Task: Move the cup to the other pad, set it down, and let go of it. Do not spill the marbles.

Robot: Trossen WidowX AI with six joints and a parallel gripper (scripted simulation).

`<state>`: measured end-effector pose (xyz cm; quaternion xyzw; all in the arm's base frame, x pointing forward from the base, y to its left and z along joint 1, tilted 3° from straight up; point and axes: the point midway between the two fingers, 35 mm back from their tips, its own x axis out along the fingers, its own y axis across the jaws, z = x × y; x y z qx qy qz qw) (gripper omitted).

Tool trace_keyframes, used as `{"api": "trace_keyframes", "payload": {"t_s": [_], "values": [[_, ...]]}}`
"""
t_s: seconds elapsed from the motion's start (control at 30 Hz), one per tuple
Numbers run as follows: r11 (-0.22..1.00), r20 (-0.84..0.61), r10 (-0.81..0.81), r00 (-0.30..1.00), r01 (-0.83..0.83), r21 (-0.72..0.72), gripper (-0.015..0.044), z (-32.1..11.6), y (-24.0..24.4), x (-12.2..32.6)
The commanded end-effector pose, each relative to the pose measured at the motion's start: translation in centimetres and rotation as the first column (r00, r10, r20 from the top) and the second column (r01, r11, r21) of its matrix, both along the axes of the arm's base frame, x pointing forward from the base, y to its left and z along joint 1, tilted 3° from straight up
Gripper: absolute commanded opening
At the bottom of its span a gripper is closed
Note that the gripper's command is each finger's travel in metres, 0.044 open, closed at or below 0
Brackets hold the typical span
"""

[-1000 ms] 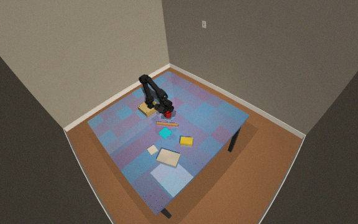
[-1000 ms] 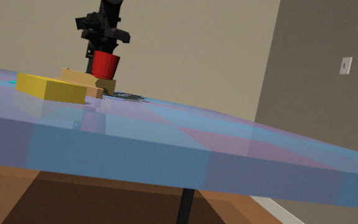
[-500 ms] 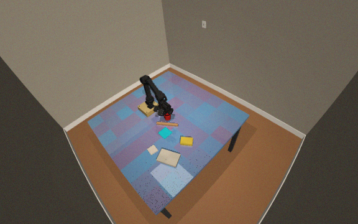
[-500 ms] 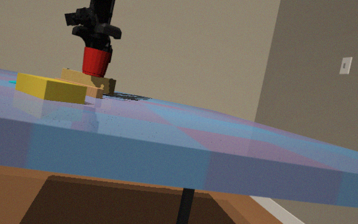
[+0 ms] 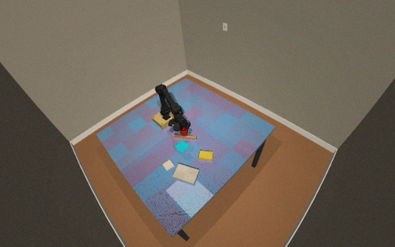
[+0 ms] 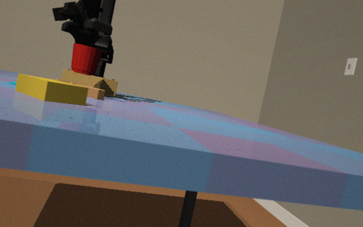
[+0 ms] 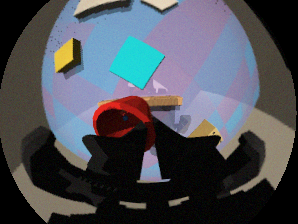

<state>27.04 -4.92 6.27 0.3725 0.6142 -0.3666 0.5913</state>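
The red cup (image 5: 184, 132) (image 6: 85, 60) (image 7: 135, 107) is held off the table, nearly upright in the exterior view. My gripper (image 5: 184, 127) (image 6: 91, 43) (image 7: 149, 119) is shut on the cup's wall near the rim. In the wrist view a small dark blue marble (image 7: 125, 118) shows inside the cup; the rest of its inside is too dark to tell. The cyan pad (image 5: 182, 146) (image 6: 12, 83) (image 7: 136, 62) lies flat beyond the wooden bar, with nothing on it. I cannot make out a second pad for certain.
A low wooden bar (image 5: 184, 137) (image 6: 96, 93) (image 7: 167, 101) lies between the cup and the cyan pad. A yellow block (image 5: 206, 155) (image 6: 66, 93) (image 7: 64, 57) is beside the pad. A cream slab (image 5: 186, 173) and a small cream square (image 5: 168, 165) lie farther out. A tan block (image 5: 160, 120) is near the arm's base.
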Motion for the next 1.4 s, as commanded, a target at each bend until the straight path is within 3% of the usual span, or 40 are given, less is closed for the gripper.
{"api": "trace_keyframes", "payload": {"t_s": [0.0,1.37], "values": [[1.0,-0.005,0.003,1.0,-0.003,-0.005,0.0,-0.1,-0.8,0.4],[1.0,-0.002,0.003,1.0,-0.003,-0.012,0.0,-0.1,-8.7,4.8]]}}
